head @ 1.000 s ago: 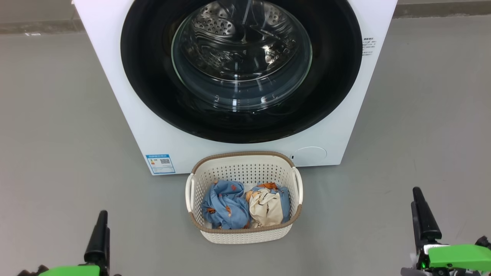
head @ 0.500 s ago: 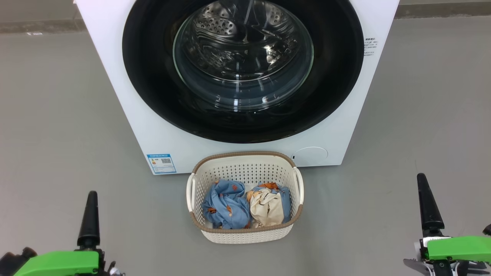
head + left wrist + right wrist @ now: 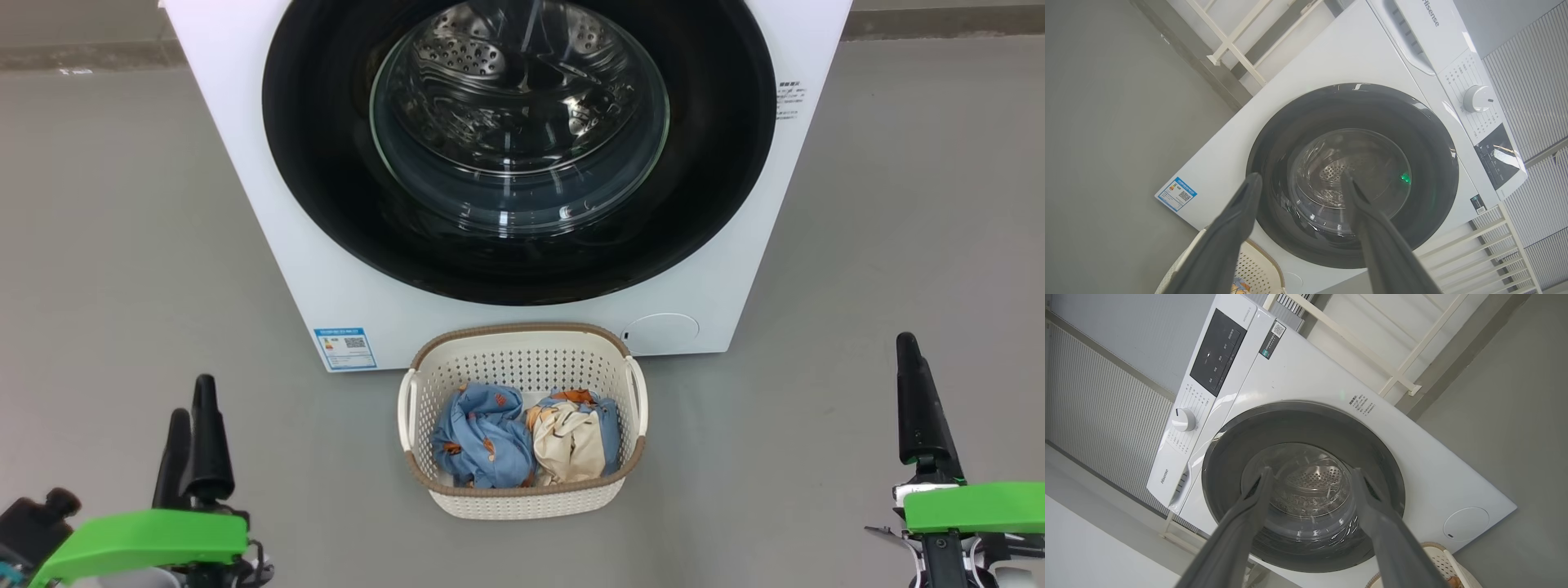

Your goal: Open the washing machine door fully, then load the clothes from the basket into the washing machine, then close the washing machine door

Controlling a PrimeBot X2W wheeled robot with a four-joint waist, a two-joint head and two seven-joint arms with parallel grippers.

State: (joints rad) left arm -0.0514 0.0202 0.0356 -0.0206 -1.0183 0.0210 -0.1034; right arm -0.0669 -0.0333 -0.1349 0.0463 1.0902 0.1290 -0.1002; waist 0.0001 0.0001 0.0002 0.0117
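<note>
From the head camera, you lose the top of the washing machine (image 3: 710,278) and the upper arc of its door (image 3: 326,204) beyond the frame's upper edge. Print on the blue label (image 3: 344,348) and the small text (image 3: 787,100) right of the door is too small to read. The basket's (image 3: 522,502) near wall hides the lower folds of the clothes (image 3: 482,437). On the right gripper (image 3: 910,359), one finger covers the other. In the left wrist view, the basket runs off the bottom edge.
</note>
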